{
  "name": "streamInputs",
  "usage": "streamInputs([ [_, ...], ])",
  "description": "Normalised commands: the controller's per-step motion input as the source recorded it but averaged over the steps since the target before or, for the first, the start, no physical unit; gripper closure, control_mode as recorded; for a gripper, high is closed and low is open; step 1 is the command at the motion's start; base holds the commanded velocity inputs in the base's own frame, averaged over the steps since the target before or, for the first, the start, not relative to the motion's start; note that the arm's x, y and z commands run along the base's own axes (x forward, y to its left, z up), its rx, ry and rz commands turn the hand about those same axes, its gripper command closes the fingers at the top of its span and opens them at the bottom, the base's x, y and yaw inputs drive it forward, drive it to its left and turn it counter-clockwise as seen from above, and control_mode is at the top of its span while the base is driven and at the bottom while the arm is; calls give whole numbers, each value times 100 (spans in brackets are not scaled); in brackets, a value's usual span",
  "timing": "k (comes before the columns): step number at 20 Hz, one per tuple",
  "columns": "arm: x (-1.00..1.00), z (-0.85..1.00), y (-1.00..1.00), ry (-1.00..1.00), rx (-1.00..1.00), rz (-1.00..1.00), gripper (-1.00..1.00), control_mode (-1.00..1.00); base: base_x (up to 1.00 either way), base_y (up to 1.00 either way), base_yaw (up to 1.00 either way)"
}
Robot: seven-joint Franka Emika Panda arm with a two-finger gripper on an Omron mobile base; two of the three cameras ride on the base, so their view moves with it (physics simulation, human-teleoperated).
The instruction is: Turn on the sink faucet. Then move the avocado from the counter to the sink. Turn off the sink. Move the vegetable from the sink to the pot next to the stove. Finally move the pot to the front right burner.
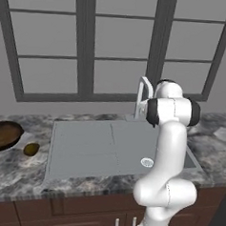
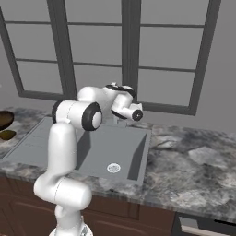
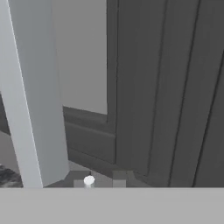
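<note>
The pale faucet (image 1: pixel 144 94) stands at the back of the grey sink (image 1: pixel 84 146), below the window. My gripper (image 2: pixel 123 105) is up against the faucet, its fingertips showing at the bottom of the hand view, and it is open with nothing seen in it. In the hand view the faucet's column (image 3: pixel 30 96) rises close on the left, with a small white knob (image 3: pixel 89 180) at its foot. The green-brown avocado (image 1: pixel 31 149) lies on the counter left of the sink. Beside it sits the brown pot (image 1: pixel 3 135), which also shows at the left edge of the right base view (image 2: pixel 4 119).
The marble counter (image 1: pixel 15 175) runs on both sides of the sink, wider on the right (image 2: pixel 193 161). The drain (image 1: pixel 147 161) sits in the basin's near right corner. The dark window frame (image 3: pixel 131 87) stands close behind the faucet. My white arm (image 1: pixel 167 157) rises over the sink's right side.
</note>
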Motion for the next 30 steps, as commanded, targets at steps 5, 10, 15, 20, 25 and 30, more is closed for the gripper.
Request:
streamInputs([
  [5, -10, -81, -100, 6, 12, 0, 100, -100, 0, 0, 0],
  [10, -5, -81, -98, 8, 12, 0, 100, -100, 0, 0, 0],
  [15, -7, -80, -99, 7, 11, 0, 100, -100, 0, 0, 0],
  [20, -9, -79, -99, 6, 11, 0, 100, -100, 0, 0, 0],
  [25, -9, -77, -98, 6, 10, 0, 100, -100, 0, 0, 0],
  [30, -12, -78, -97, 5, 10, 0, 100, -100, 0, 0, 0],
])
